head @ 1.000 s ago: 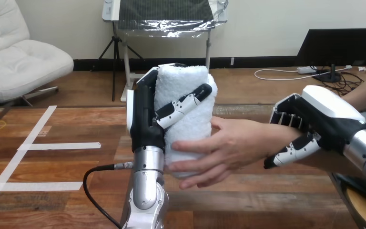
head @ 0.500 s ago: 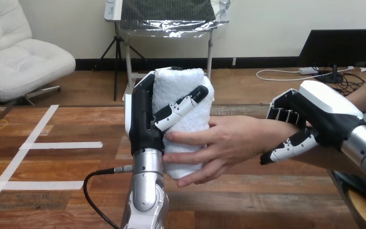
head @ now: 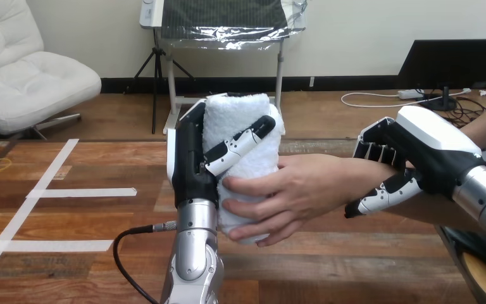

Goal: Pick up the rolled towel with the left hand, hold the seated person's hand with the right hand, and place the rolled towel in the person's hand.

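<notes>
One rolled towel: left hand fingers, person's hand wrap it; right hand fingers clasp wrist.

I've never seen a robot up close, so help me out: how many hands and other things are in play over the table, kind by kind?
White rolled terry towel: 1
Black-and-white robot hands: 2, the left robot hand curled round the towel, the right robot hand round the person's wrist
Person's hand: 1, gripping the towel too
Total: 4
</notes>
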Motion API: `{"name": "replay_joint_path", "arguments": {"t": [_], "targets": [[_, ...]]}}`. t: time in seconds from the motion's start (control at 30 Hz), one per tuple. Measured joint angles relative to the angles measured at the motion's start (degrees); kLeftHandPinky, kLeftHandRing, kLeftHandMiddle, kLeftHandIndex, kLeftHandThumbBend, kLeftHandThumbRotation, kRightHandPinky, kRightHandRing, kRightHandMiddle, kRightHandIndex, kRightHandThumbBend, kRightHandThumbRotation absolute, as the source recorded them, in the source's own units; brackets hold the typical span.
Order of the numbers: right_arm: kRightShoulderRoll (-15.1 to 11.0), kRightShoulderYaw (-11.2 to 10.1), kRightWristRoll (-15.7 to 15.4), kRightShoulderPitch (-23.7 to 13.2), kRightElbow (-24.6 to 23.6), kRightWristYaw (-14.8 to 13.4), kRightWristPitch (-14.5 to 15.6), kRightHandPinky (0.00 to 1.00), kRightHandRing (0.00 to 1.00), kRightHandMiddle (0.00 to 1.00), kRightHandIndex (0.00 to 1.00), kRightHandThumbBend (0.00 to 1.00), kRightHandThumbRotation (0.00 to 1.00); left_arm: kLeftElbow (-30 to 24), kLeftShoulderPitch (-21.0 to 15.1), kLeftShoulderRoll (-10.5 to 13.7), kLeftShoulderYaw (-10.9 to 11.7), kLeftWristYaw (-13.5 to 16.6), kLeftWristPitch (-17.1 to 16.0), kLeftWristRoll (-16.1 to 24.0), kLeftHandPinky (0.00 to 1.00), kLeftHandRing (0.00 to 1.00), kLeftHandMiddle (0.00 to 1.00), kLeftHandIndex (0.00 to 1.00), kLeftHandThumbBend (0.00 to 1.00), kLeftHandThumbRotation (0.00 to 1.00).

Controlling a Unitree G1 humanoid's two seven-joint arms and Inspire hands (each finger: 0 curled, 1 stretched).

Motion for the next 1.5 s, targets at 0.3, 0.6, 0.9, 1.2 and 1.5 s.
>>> {"name": "replay_joint_path", "arguments": {"t": [0.3,0.6,0.9,1.2,1.5], "targets": [[0.0,0.0,-0.02,0.0,-0.11,0.0,0.0,0.29,0.33,0.38,0.39,0.9,0.2,0.0,0.0,-0.01,-0.59,-0.24,0.25,-0.06,0.27,0.31,0.37,0.43,0.6,0.0],[-0.01,0.0,-0.02,0.0,-0.36,0.03,0.02,0.29,0.33,0.37,0.38,0.9,0.2,-0.01,0.0,-0.01,-0.74,-0.42,0.34,-0.09,0.27,0.3,0.37,0.43,0.6,0.0],[-0.04,-0.05,0.03,0.0,-0.39,0.49,0.2,0.28,0.32,0.37,0.39,0.91,0.2,-0.02,0.0,-0.02,-0.85,-0.76,0.41,-0.13,0.27,0.3,0.37,0.43,0.58,0.0],[-0.37,-0.33,0.51,-0.14,-0.53,2.53,0.79,0.32,0.37,0.43,0.44,0.92,0.27,-0.03,0.0,-0.02,-1.07,-1.28,0.43,-0.13,0.32,0.38,0.44,0.47,0.62,0.13],[-2.63,-0.34,2.35,-1.93,-0.88,11.75,4.37,0.46,0.55,0.61,0.62,0.98,0.39,-0.07,0.0,-0.01,-1.14,-4.93,1.09,-0.13,0.53,0.59,0.63,0.65,0.74,0.54]]}}
